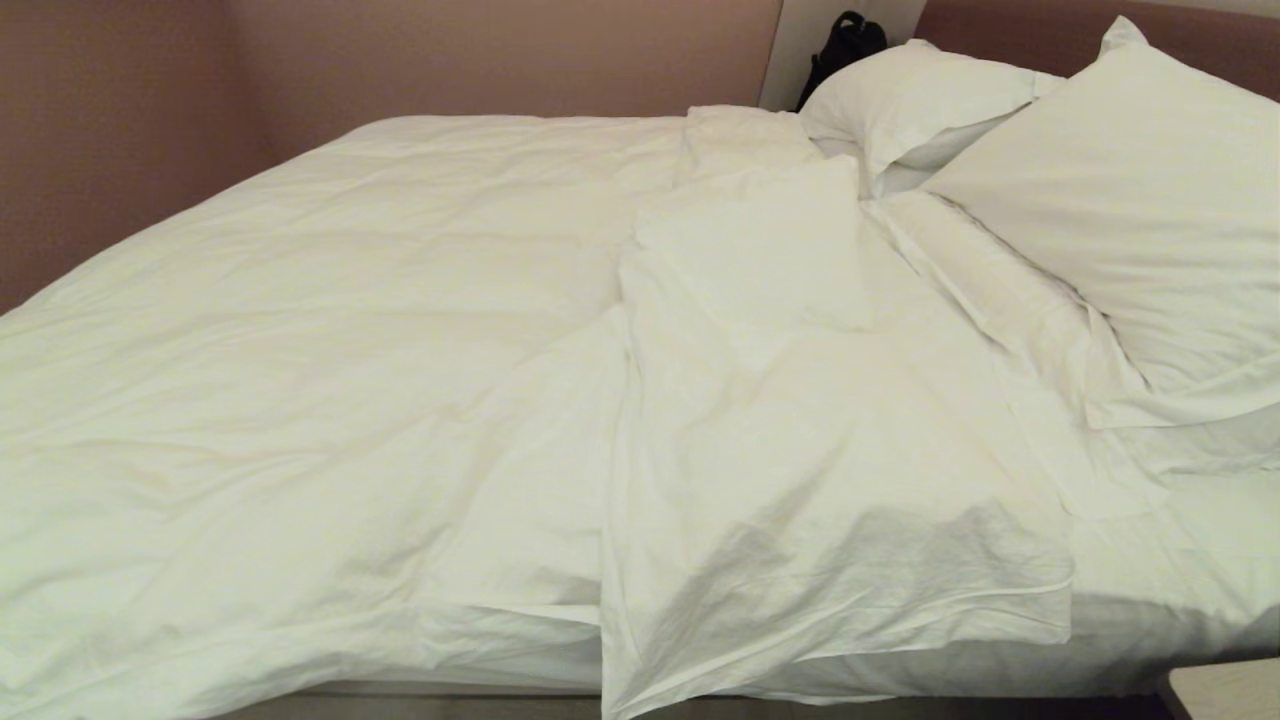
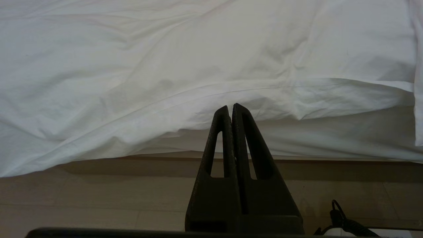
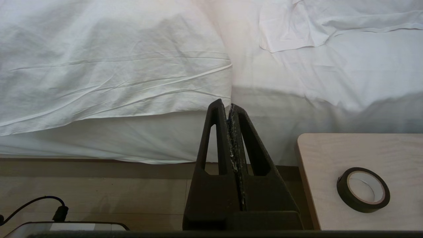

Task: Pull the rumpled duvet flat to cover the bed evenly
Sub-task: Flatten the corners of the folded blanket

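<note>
Left gripper: fingers pressed together, empty, held off the bed's near edge, level with the hanging duvet hem, touching nothing.
Duvet: white, puffy, softly creased; spread fairly flat over left part of bed, long axis running from lower left toward headboard at upper right; right portion folded back on itself in a thick rumpled flap, its corner drooping over the near edge.
Sheet: bare at right of flap.
Pillows: two, propped at upper right against headboard.
Right gripper: fingers closed, empty, before mattress side by flap edge.
Side table: pale wood, bearing tape roll.
</note>
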You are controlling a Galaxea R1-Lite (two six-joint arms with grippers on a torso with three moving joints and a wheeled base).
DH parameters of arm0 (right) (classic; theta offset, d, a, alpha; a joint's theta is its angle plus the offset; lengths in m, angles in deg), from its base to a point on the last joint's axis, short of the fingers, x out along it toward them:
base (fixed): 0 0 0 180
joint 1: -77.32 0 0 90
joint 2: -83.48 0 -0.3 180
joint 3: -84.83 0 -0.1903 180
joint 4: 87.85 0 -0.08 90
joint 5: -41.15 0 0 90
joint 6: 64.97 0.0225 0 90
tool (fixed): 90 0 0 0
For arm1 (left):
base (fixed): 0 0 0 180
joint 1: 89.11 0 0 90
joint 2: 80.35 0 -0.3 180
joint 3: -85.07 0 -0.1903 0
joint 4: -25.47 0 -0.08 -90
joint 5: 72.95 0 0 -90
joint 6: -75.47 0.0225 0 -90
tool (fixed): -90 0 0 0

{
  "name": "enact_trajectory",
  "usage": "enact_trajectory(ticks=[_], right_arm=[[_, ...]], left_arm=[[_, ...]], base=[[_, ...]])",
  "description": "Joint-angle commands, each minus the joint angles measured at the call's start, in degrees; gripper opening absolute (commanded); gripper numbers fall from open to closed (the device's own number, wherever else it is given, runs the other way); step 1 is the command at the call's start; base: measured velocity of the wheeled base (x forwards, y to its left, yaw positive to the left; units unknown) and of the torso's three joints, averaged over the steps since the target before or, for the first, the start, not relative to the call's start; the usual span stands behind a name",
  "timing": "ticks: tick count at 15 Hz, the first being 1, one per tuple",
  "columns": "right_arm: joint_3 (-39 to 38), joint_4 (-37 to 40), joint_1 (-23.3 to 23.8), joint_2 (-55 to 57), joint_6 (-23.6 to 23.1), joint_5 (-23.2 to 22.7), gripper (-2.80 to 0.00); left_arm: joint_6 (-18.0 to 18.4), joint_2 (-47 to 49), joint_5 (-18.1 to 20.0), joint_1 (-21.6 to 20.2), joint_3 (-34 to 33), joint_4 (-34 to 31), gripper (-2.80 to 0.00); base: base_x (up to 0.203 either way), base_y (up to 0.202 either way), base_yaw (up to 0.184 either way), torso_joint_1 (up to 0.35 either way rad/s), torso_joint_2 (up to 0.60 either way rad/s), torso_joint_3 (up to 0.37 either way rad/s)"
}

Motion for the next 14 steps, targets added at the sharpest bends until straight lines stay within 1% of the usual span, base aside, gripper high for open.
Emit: enact_trajectory(ticks=[1,14], right_arm=[[0.0,0.0,0.0,0.0,0.0,0.0,-2.80],[0.0,0.0,0.0,0.0,0.0,0.0,-2.80]], left_arm=[[0.0,0.0,0.0,0.0,0.0,0.0,-2.80],[0.0,0.0,0.0,0.0,0.0,0.0,-2.80]], base=[[0.000,0.000,0.000,0.000,0.00,0.000],[0.000,0.000,0.000,0.000,0.00,0.000]])
